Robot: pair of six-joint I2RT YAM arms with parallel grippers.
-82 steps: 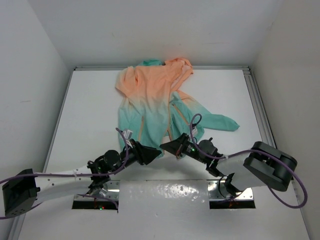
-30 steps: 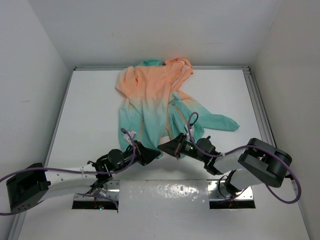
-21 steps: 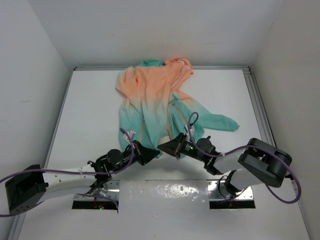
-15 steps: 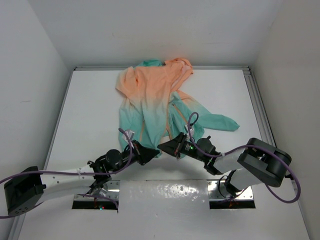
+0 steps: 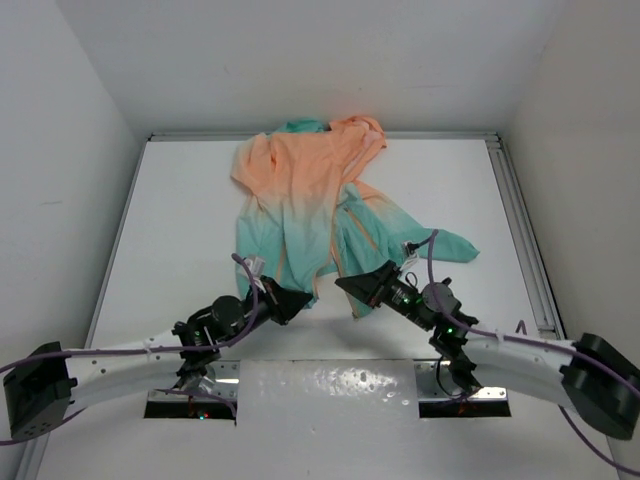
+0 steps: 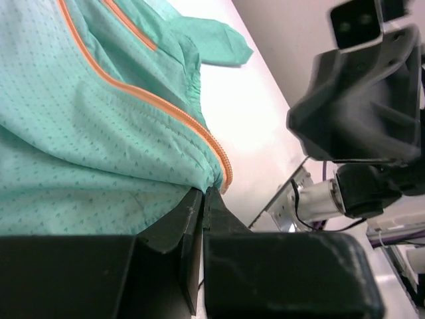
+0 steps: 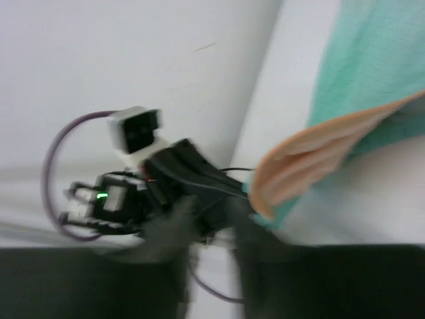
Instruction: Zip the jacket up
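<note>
Currently the left gripper is clamped on the jacket's teal bottom hem by the zipper end, the right gripper is just beside it with blurry fingers apart, and the jacket lies spread on the table.

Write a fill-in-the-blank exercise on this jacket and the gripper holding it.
1. The jacket, spread on the table, is peach-orange at its far end and ___ at its near end.
2. Its zipper is ___ in colour.
3. The left gripper is ___ on the hem at the zipper's lower end.

Missing words: teal; orange; shut.
</note>
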